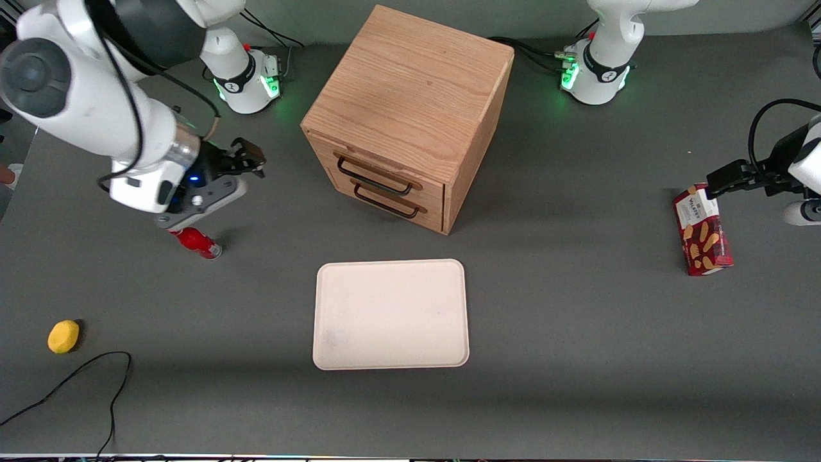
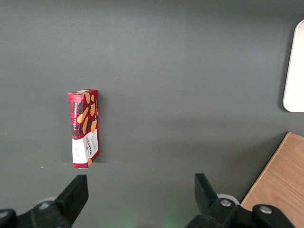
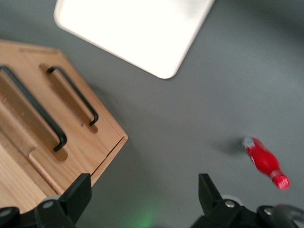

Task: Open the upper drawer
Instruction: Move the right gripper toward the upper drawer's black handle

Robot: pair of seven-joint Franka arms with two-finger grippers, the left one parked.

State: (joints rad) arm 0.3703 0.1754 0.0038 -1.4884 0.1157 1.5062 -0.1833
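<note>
The gripper [image 1: 247,159] hangs above the table with its 2 fingers [image 3: 76,197] spread wide and holding nothing — beside the wooden cabinet [image 1: 410,96], toward the working arm's end — while the upper drawer [image 1: 378,174] sits shut above its twin, near the tray [image 1: 390,314].

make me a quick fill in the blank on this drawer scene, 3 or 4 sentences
1. The upper drawer of the wooden cabinet is fully ____.
2. The gripper hangs with its fingers ____, off to the side of the cabinet, nothing between them.
3. The bottle lying under the working arm is ____ in colour.
4. The tray sits ____ to the front camera than the cabinet.

Missing words: closed; open; red; nearer
</note>
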